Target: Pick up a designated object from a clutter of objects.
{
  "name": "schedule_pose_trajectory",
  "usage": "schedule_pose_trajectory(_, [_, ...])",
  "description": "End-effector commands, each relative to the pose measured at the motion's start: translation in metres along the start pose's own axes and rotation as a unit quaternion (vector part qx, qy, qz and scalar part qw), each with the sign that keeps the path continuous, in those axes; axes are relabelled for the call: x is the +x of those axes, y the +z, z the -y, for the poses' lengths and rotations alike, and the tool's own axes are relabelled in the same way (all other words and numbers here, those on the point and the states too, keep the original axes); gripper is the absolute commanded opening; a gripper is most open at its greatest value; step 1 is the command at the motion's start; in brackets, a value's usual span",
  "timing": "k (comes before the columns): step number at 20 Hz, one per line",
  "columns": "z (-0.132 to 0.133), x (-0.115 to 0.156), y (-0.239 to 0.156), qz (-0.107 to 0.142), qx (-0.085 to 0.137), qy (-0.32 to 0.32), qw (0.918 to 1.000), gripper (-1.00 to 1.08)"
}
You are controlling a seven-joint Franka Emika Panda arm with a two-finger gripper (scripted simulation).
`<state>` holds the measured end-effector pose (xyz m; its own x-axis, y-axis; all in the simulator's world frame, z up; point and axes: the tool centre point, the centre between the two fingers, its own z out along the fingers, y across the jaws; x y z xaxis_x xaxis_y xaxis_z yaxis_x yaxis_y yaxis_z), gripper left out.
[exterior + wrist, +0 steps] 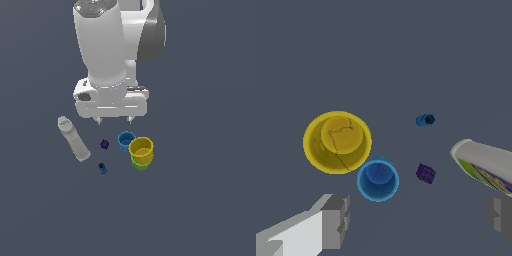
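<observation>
The designated object (102, 168) is a tiny bright-blue knobbly piece with a dark hole, lying alone on the floor in front of the clutter; the wrist view shows it too (426, 120). My gripper (115, 120) hangs above the floor behind the clutter, open, with nothing between its fingers (336, 221). The piece is well apart from the fingertips. A tiny dark-purple piece (104, 144) lies between the gripper and the blue piece.
A pale grey-white bottle (74, 138) lies on its side at the exterior view's left. A light-blue cup (126, 140), a yellow cup (141, 149) and a green cup (139, 164) beneath it cluster at the right. The floor is plain dark grey.
</observation>
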<state>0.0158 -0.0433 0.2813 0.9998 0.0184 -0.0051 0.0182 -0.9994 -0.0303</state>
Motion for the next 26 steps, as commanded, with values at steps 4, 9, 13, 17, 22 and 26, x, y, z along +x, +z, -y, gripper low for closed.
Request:
schedule_pose_trajectory(4, [-0.016,0.02,0.035,-0.001,-0.002,-0.024,0.9997,1.0])
schedule_pose_trajectory(9, [-0.035,0.04,0.08,-0.001,-0.006,-0.054,0.9985,1.0])
schedule_pose_trajectory(13, [-0.051,0.052,0.117,-0.001,-0.009,-0.076,0.997,1.0])
schedule_pose_trajectory(17, [-0.063,0.059,0.146,-0.001,-0.012,-0.094,0.9955,1.0])
schedule_pose_trajectory(22, [-0.073,0.063,0.172,-0.001,-0.014,-0.11,0.9939,1.0])
schedule_pose_trajectory(26, [-0.077,0.064,0.183,-0.001,-0.015,-0.116,0.9931,1.0])
